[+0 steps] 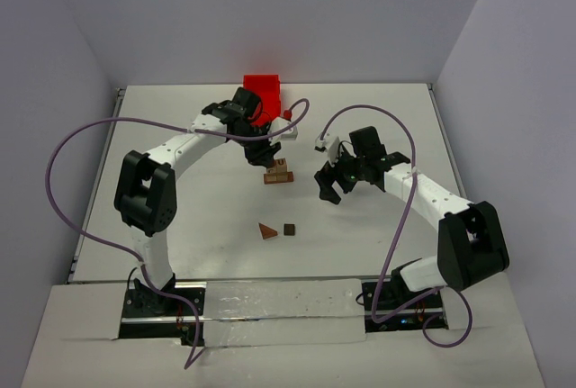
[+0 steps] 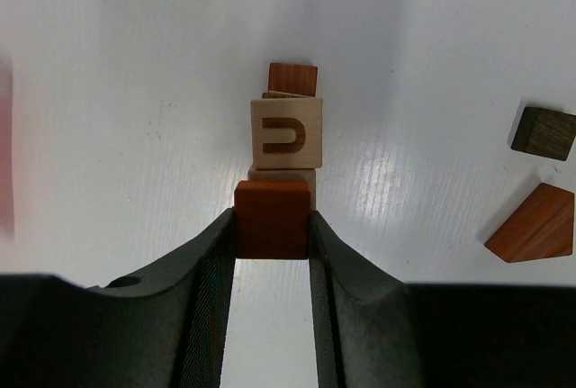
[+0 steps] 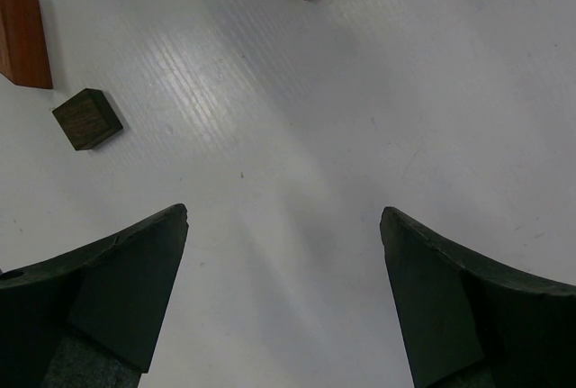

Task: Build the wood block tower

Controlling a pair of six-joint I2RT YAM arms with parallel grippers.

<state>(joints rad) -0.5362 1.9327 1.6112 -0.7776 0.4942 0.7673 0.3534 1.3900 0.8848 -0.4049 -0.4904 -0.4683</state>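
One block (image 2: 272,212) clamped in my left gripper (image 2: 273,226), tower (image 2: 286,131) just beyond; right gripper (image 3: 283,217) open.

White table (image 1: 216,244) boxed in by plain greyish walls (image 1: 270,10), seemingly evenly lit.

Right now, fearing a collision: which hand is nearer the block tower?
Left. Left hand is at the wood block tower, gripping a reddish block; right hand is open, clearly apart.
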